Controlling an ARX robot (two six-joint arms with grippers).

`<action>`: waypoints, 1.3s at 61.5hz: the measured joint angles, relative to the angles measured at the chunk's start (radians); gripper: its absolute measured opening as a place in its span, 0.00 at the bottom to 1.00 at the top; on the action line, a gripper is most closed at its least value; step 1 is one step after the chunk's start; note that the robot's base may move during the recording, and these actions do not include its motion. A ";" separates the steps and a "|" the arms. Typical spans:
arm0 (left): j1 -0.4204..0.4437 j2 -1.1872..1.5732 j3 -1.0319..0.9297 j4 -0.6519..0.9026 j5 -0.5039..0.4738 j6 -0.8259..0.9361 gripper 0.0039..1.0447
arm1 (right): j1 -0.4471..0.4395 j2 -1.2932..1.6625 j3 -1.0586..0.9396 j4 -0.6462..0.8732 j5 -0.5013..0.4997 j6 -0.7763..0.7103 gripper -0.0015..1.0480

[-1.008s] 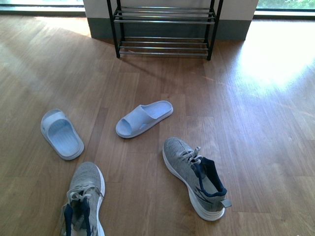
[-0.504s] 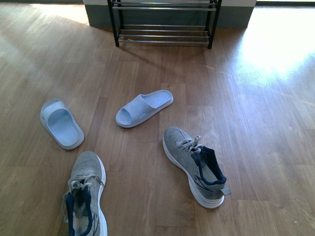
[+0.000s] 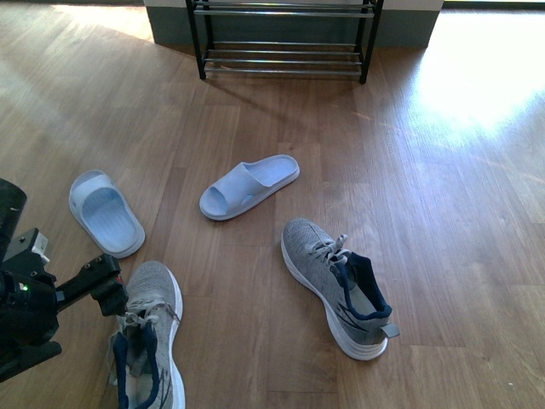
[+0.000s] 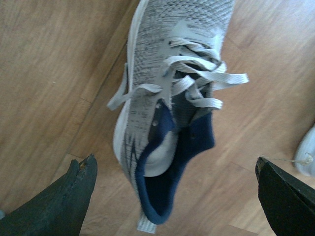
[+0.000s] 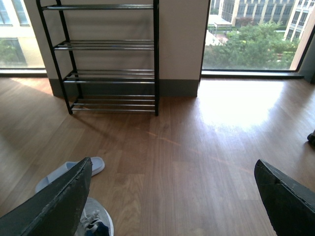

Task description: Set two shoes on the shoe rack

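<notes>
**A:** Two grey sneakers, and both are on the wooden floor (image 3: 443,213), not on the rack. The near sneaker (image 3: 153,302) lies low at the left of the front view with its toe pointing away. The far sneaker (image 3: 334,294) lies to its right, well apart, with its toe angled toward the rack.

**B:** How many racks?

**A:** One shoe rack (image 3: 285,58), with a black frame and chrome rods. It stands against the wall at the far end of the floor, well away from both sneakers. The right wrist view shows four tiers on it.

**B:** Any other footwear?

**A:** Two pale blue slides. The outer slide (image 3: 105,223) sits just beyond the near sneaker. The middle slide (image 3: 249,186) lies between the sneakers and the rack.

**B:** And the end effectors?

**A:** Two as well. The left end effector (image 4: 174,162) is spread wide over the near sneaker and grips nothing. In its wrist view one finger stands to each side of the navy heel opening, clear of the shoe. The right end effector (image 5: 172,164) is also spread wide with nothing between its fingers, and it faces the rack across the floor. It does not show in the front view.
</notes>
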 joint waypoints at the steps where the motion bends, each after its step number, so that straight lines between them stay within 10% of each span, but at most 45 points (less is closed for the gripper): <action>1: 0.000 0.015 0.015 -0.017 0.003 0.013 0.91 | 0.000 0.000 0.000 0.000 0.000 0.000 0.91; 55: -0.021 0.393 0.438 -0.326 -0.085 0.280 0.91 | 0.000 0.000 0.000 0.000 0.000 0.000 0.91; 80: -0.042 0.504 0.521 -0.315 -0.103 0.343 0.34 | 0.000 0.000 0.000 0.000 0.000 0.000 0.91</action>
